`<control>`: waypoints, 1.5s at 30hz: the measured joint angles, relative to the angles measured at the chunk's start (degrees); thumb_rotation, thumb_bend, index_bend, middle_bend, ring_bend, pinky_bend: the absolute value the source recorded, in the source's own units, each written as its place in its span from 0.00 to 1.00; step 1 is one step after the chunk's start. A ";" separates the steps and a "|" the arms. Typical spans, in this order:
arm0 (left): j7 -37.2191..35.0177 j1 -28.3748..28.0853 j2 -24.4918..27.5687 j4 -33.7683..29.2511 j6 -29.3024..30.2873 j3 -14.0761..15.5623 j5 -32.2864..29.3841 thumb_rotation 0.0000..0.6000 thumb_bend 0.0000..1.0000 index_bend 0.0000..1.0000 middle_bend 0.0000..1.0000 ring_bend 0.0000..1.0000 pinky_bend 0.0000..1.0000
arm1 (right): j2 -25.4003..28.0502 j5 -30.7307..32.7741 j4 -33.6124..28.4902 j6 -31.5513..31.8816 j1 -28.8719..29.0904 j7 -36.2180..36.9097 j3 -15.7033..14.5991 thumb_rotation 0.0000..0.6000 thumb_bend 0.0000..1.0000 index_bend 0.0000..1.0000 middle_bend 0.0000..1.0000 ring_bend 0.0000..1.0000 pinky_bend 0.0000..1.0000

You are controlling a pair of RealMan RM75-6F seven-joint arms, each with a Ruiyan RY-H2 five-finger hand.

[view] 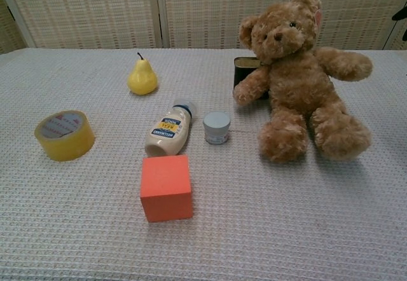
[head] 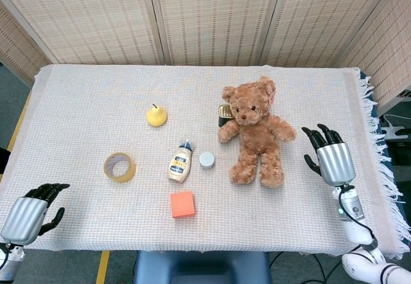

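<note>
A brown teddy bear [head: 255, 132] [view: 297, 77] sits on the table, right of centre, half hiding a dark tin [head: 223, 112] [view: 247, 71] behind its arm. My right hand [head: 331, 156] hovers just to the right of the bear, fingers spread and empty; only a dark fingertip [view: 400, 13] shows at the chest view's right edge. My left hand [head: 29, 212] stays at the near left corner, open and empty, closest to the yellow tape roll [head: 119, 167] [view: 64, 135].
A yellow pear [head: 156, 115] [view: 142, 77], a lying mayonnaise bottle [head: 180, 162] [view: 169, 130], a small grey-lidded jar [head: 206, 160] [view: 216, 127] and an orange cube [head: 182, 204] [view: 166, 186] lie mid-table. A woven cloth [head: 77, 104] covers the table; its fringe [head: 376, 136] hangs right. Wicker screens [head: 212, 14] stand behind.
</note>
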 measured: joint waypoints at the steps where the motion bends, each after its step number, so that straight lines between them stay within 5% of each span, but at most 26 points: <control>1: -0.05 -0.04 0.01 -0.03 -0.09 -0.03 -0.07 1.00 0.42 0.24 0.29 0.26 0.43 | -0.69 0.38 0.99 -0.60 0.63 -0.45 0.16 1.00 0.12 0.20 0.33 0.17 0.31; 22: -0.53 -0.09 0.24 -0.13 -0.08 0.18 0.21 1.00 0.42 0.24 0.30 0.26 0.43 | -11.69 4.60 18.25 -5.40 8.58 -0.73 0.57 1.00 0.12 0.29 0.33 0.17 0.31; 27: -0.34 -0.05 0.24 -0.25 -0.16 0.21 0.07 1.00 0.42 0.24 0.30 0.26 0.43 | -14.28 4.94 23.52 -4.63 9.70 1.61 0.68 1.00 0.13 0.37 0.33 0.17 0.34; 38: 0.09 0.02 0.20 -0.17 0.09 0.43 0.65 1.00 0.42 0.24 0.31 0.26 0.43 | -20.59 5.34 36.70 -4.39 12.85 8.64 0.05 1.00 0.13 0.37 0.33 0.17 0.36; 45: -0.04 0.00 0.25 -0.25 0.05 0.56 0.82 1.00 0.42 0.24 0.31 0.27 0.43 | -22.26 5.08 39.01 -4.10 13.41 11.33 -1.28 1.00 0.13 0.37 0.33 0.17 0.37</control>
